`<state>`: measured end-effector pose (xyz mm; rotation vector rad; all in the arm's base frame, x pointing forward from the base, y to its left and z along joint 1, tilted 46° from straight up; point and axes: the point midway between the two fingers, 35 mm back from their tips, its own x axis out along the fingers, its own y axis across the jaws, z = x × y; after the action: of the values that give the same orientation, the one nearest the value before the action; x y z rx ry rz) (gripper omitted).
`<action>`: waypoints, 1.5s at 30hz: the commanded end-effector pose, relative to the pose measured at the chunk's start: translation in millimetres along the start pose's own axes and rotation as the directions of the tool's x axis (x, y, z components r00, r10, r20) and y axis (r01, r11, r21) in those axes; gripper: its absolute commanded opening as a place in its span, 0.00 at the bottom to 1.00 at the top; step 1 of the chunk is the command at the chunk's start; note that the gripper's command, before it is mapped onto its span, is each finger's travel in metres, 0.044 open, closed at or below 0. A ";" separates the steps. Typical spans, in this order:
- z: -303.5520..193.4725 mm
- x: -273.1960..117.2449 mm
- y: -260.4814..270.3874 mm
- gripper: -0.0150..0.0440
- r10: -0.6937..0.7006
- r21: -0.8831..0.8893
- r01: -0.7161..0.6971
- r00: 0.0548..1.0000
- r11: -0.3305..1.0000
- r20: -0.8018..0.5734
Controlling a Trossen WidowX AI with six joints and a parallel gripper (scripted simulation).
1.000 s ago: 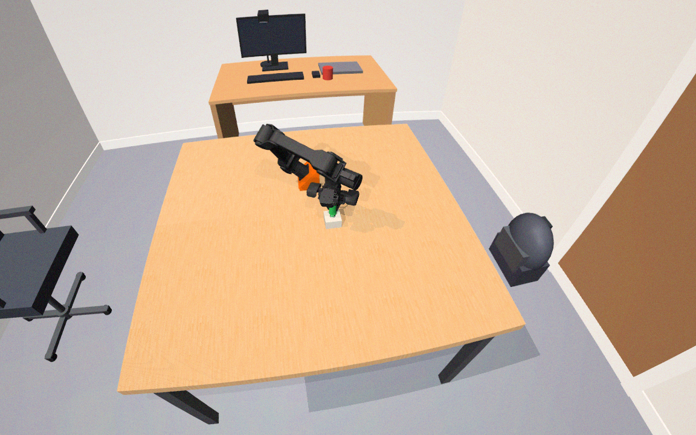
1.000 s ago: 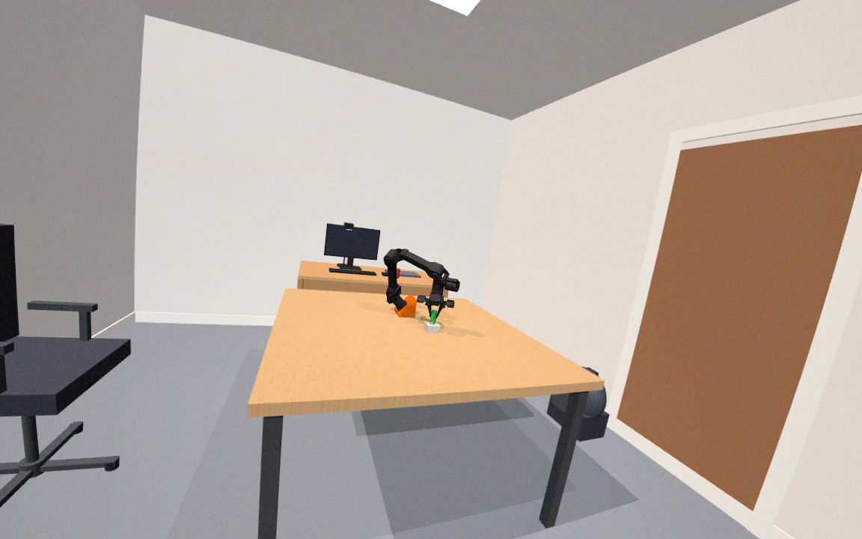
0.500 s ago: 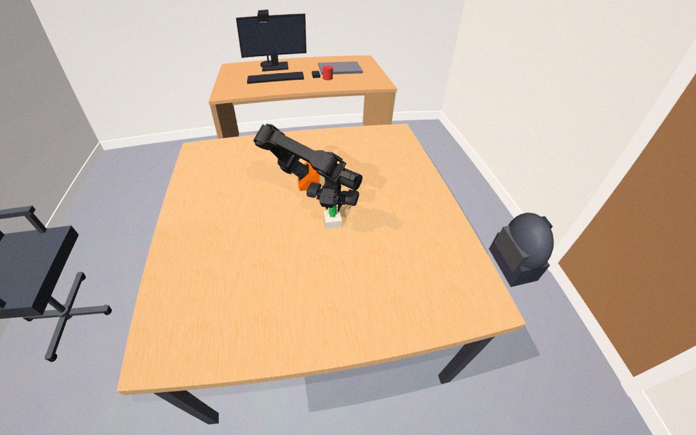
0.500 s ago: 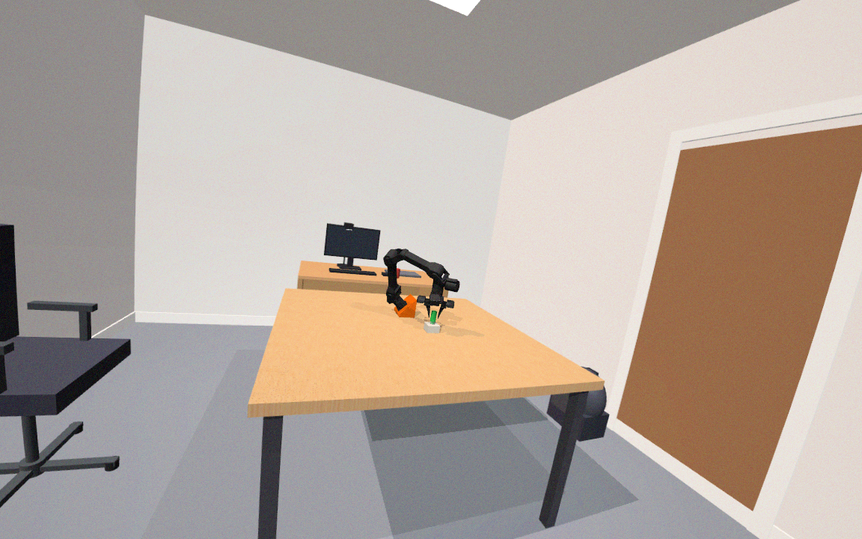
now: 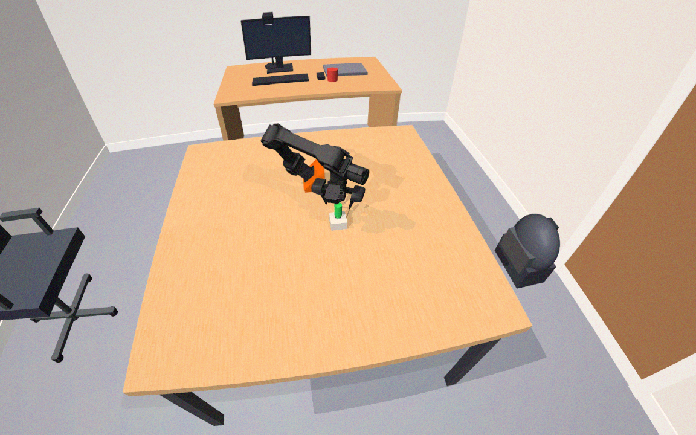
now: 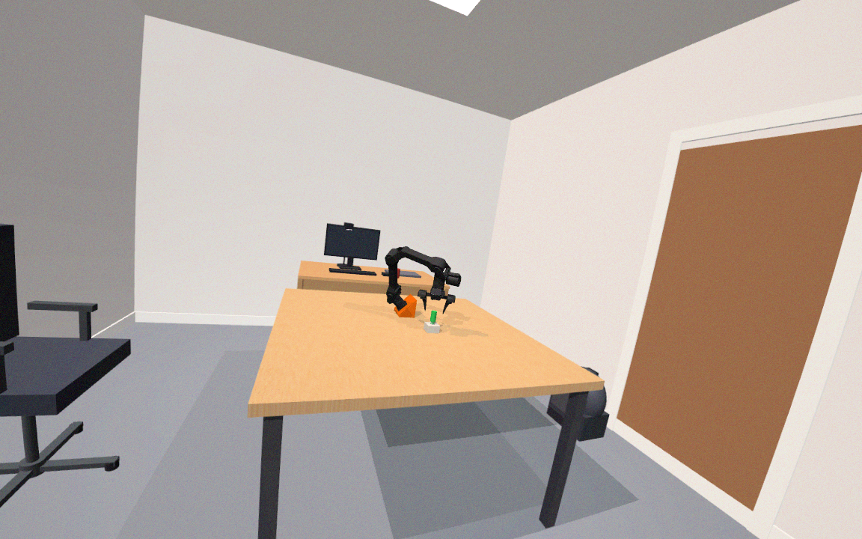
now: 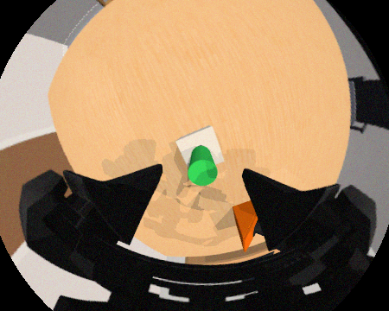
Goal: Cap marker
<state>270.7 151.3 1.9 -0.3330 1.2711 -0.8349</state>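
Note:
The green cap (image 5: 338,210) (image 6: 432,315) (image 7: 202,172) sits upright on the marker, directly above the pale holder block (image 5: 338,224) (image 6: 432,327) (image 7: 203,138). The cap covers nearly all of the marker, and its bottom edge is close to the block's top. Whether it is fully clicked on cannot be told. My gripper (image 6: 435,311) (image 7: 203,171) is open and empty. Its fingers point down and stand wide apart, one on each side of the cap's upper part, with a gap on both sides in the wrist view.
An orange piece (image 5: 314,176) (image 6: 407,307) (image 7: 245,220) stands on the table (image 5: 286,297) (image 6: 420,375) by the arm's base, behind and left of the holder in the top and exterior views. A desk (image 5: 307,94) with a monitor (image 5: 277,37) and a red mug (image 5: 332,75) is behind the table.

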 end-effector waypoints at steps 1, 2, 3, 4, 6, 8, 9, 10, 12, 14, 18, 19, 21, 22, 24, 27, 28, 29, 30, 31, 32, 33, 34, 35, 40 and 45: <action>-2.6 -42.2 0.4 1.00 0.014 0.002 -0.014 1.000 1.000 0.004; -2.8 -44.2 0.1 1.00 0.014 0.002 -0.014 1.000 1.000 0.004; -2.8 -44.2 0.1 1.00 0.014 0.002 -0.014 1.000 1.000 0.004; -2.8 -44.2 0.1 1.00 0.014 0.002 -0.014 1.000 1.000 0.004; -2.7 -43.9 0.1 0.96 0.014 -0.012 -0.014 1.000 1.000 0.004; -2.4 -41.7 0.1 0.87 0.014 -0.127 -0.013 1.000 0.992 0.006; -2.2 -40.0 0.1 0.82 0.014 -0.217 -0.012 1.000 0.976 0.006; -2.0 -38.2 0.0 0.78 0.014 -0.305 -0.011 1.000 0.952 0.007; -1.7 -36.0 0.0 0.69 0.014 -0.413 -0.009 1.000 0.911 0.009; -1.6 -35.7 0.0 0.60 0.014 -0.426 -0.009 1.000 0.905 0.009; -1.6 -35.7 0.0 0.42 0.014 -0.426 -0.009 1.000 0.905 0.009; -1.6 -35.7 0.0 0.38 0.014 -0.426 -0.009 1.000 0.905 0.009; -1.6 -35.7 0.0 0.29 0.014 -0.426 -0.009 1.000 0.905 0.009; -1.6 -35.7 0.0 0.25 0.014 -0.426 -0.009 1.000 0.905 0.009; -1.6 -35.7 0.0 0.25 0.014 -0.426 -0.009 1.000 0.905 0.009; -1.6 -35.7 0.0 0.25 0.014 -0.426 -0.009 1.000 0.905 0.009; -1.6 -35.7 0.0 0.25 0.014 -0.426 -0.009 1.000 0.905 0.009; -1.6 -35.7 0.0 0.25 0.014 -0.426 -0.009 1.000 0.905 0.009; -1.6 -35.7 0.0 0.25 0.014 -0.426 -0.009 1.000 0.905 0.009; -1.6 -35.7 0.0 0.25 0.014 -0.426 -0.009 1.000 0.905 0.009; -1.6 -35.7 0.0 0.25 0.014 -0.426 -0.009 1.000 0.905 0.009; -1.6 -35.7 0.0 0.25 0.014 -0.426 -0.009 1.000 0.905 0.009; -1.6 -35.5 0.0 0.25 0.014 -0.426 -0.009 1.000 0.905 0.009; -1.6 -35.0 0.0 0.25 0.014 -0.426 -0.009 1.000 0.905 0.009; -1.7 -29.9 0.2 0.25 0.014 -0.426 -0.009 1.000 0.905 0.009; -1.6 -22.2 0.3 0.25 0.014 -0.426 -0.008 1.000 0.905 0.009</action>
<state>267.5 171.9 20.2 -0.6717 1.4424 -0.5366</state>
